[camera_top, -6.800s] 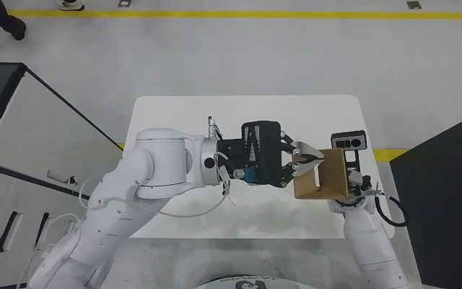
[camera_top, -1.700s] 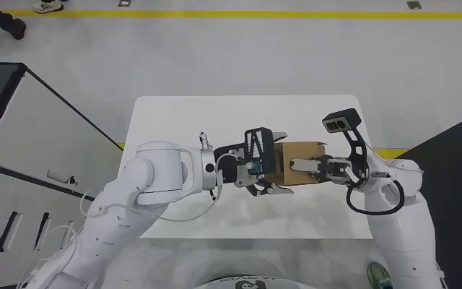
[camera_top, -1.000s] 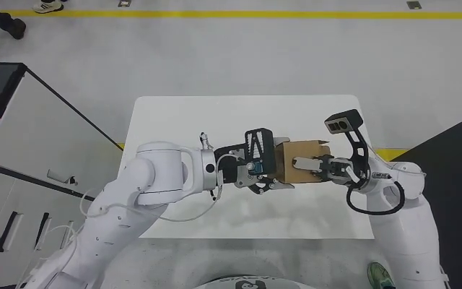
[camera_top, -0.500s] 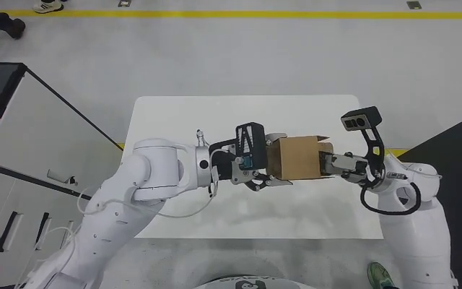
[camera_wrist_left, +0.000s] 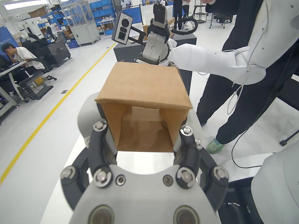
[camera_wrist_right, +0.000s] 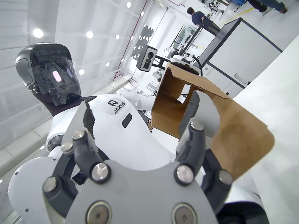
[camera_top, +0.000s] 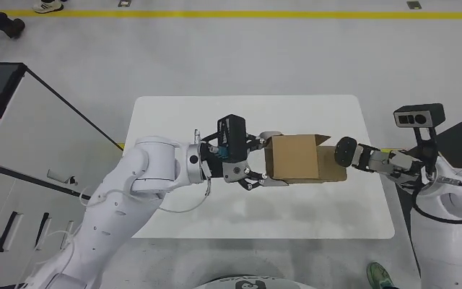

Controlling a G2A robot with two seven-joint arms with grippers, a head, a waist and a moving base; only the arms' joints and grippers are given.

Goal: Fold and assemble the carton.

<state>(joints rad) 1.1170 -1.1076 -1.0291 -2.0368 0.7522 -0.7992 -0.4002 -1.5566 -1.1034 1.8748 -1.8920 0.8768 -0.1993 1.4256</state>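
Plainly, the carton [camera_top: 296, 159] sat clamped between the fingers of the left gripper [camera_wrist_left: 142, 130], its open end toward their base; the right gripper [camera_wrist_right: 139, 104] stood spread wide, holding nothing, a carton flap beside one finger

The white tabletop [camera_top: 180, 119] is a rectangle with rounded corners, standing on a pale grey floor [camera_top: 253, 58]. Well beyond the tabletop's far edge, a yellow line [camera_top: 216, 13] crosses the floor. A black-framed grey panel [camera_top: 43, 123] stands off the tabletop's left side.
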